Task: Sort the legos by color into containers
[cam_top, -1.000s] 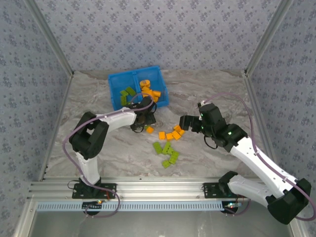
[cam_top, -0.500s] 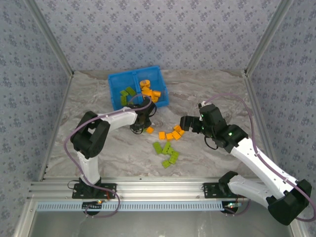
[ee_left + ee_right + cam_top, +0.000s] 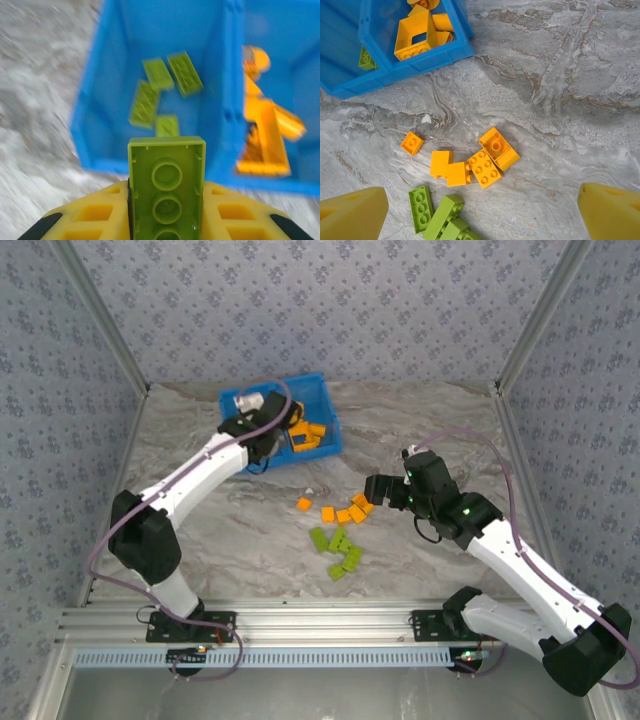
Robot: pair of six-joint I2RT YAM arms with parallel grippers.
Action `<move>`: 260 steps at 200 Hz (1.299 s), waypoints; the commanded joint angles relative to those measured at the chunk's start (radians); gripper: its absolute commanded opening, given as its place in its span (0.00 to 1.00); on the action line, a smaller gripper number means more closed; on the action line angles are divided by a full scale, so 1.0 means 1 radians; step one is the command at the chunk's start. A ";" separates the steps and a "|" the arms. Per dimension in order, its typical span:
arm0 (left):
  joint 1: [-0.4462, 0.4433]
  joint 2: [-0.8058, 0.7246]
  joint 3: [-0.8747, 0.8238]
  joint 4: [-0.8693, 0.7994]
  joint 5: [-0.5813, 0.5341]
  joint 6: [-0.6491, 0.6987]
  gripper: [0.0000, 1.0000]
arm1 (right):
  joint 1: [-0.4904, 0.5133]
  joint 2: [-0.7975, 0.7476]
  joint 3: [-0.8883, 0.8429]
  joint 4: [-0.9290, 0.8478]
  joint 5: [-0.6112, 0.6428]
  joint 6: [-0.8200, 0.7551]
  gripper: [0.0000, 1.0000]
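- Carry the green brick fully past the tray's near wall before letting go; it seems to hang about over that wall.
- Release low over the left compartment, beside the sorted greens, keeping off the centre wall and the orange side.
- Right gripper: jaws wide apart, holding nothing, above the loose bricks on the table.
- Left gripper: clamped on the green brick, at the tray's near edge.
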 commanded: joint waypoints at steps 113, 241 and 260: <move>0.200 0.446 0.395 -0.014 0.149 0.212 0.54 | 0.003 -0.055 0.025 -0.088 0.005 0.001 1.00; 0.077 -0.517 -0.323 0.170 0.433 0.298 0.76 | 0.324 0.648 0.368 -0.064 -0.052 -0.517 0.98; 0.074 -0.662 -0.401 0.095 0.420 0.298 0.85 | 0.315 0.795 0.458 -0.061 -0.044 -0.549 0.97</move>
